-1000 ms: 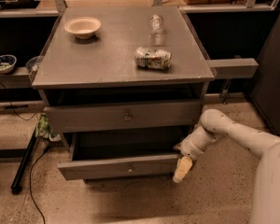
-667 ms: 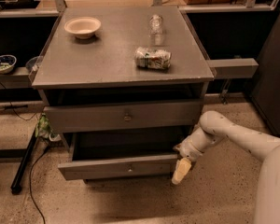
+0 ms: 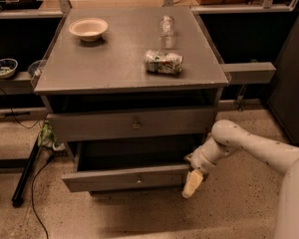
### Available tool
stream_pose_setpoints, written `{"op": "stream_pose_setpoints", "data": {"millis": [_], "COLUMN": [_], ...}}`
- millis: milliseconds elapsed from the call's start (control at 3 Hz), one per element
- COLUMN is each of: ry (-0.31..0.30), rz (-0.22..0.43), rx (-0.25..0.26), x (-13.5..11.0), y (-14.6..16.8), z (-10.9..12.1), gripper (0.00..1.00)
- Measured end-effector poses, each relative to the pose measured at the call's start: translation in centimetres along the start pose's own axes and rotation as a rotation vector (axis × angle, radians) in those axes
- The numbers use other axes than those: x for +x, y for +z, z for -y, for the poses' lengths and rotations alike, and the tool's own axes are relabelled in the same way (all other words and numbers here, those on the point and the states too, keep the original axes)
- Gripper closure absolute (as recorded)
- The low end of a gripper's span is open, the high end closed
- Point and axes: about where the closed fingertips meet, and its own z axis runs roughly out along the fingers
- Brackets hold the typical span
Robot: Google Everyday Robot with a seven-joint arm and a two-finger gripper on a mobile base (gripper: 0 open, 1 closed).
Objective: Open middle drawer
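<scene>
The grey wooden cabinet (image 3: 129,66) fills the middle of the camera view. Its middle drawer (image 3: 127,179) is pulled out toward me, showing a dark interior behind its flat front and small round knob (image 3: 138,180). Above it the taller top drawer (image 3: 134,124) is pulled partly out. My gripper (image 3: 192,182) hangs at the right end of the middle drawer's front, at the corner, with the white arm (image 3: 249,146) reaching in from the right. Whether it touches the drawer is unclear.
On the cabinet top stand a beige bowl (image 3: 88,29), a clear bottle (image 3: 166,28) and a can lying on its side (image 3: 162,62). A black cable and bar (image 3: 26,176) lie on the floor at left. A shelf with bowls (image 3: 4,67) runs behind at left.
</scene>
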Motion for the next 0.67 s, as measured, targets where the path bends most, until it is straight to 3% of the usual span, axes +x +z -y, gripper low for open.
{"op": "stream_pose_setpoints", "data": {"millis": [667], "ry": [0.032], "rz": [-0.048], "rx": [0.009], "x": [1.1], "y": [2.3], "z": [2.1], "gripper": [0.0]}}
